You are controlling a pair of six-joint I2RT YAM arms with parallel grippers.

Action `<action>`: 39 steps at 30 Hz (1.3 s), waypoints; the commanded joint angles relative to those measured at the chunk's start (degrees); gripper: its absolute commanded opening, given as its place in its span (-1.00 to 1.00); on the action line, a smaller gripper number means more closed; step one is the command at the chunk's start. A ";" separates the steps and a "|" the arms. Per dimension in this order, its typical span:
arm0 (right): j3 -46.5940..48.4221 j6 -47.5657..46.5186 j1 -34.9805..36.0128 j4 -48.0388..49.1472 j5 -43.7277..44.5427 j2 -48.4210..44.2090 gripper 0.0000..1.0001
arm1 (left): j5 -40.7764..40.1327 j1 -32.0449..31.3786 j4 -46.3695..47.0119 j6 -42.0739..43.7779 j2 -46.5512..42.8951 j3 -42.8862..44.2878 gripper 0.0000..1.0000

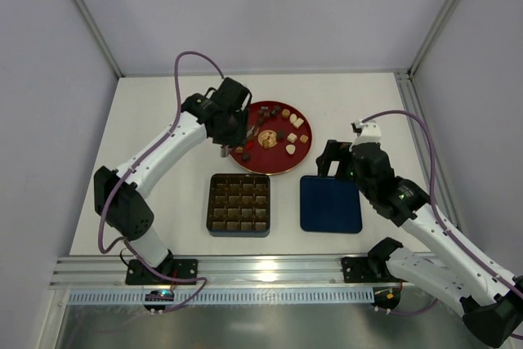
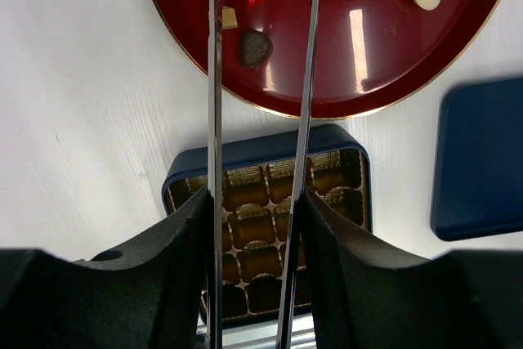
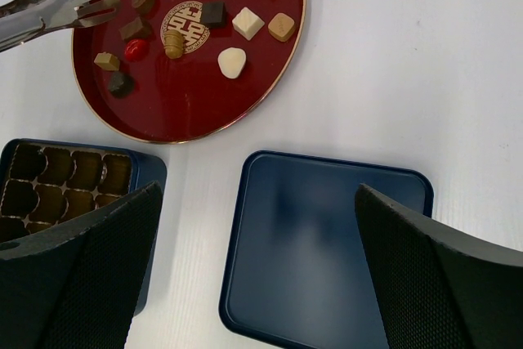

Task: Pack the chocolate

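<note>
Left gripper (image 2: 255, 202) is clenched on a pair of thin metal tongs (image 2: 215, 79), its 2 black fingers (image 2: 184, 267) pressing the 2 blades from outside. The blades stay a little apart and reach forward over the left part of the round red plate (image 3: 188, 96). In the left wrist view a dark piece and a red piece lie between the 2 blades, lower than them; I cannot tell if the tips touch any piece.

The chocolate (image 3: 248, 23) is spread loose on the red plate: brown pieces, cream-white pieces and 1 red piece, all around a flat gold emblem (image 3: 186, 26) in the middle of the plate.

Near the plate, on the side of the arms, a dark blue box (image 2: 245, 149) with gold-brown compartments stands on the white table (image 1: 343, 104). Just beside the box, on its right, the dark blue square lid (image 3: 327, 243) lies flat.

Right gripper (image 3: 259, 194) is released, with its jaws wide apart, and it hangs above the lid and holds nothing.
</note>
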 commanded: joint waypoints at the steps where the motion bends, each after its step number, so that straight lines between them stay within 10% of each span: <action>1: -0.06 0.41 0.15 0.76 0.88 -0.61 1.00 | -2.25 0.09 -0.89 0.38 -2.07 1.19 -0.09; 39: -2.09 1.99 0.24 1.12 1.76 -0.96 0.99 | 3.55 -0.18 1.75 0.64 -0.94 -5.67 -0.22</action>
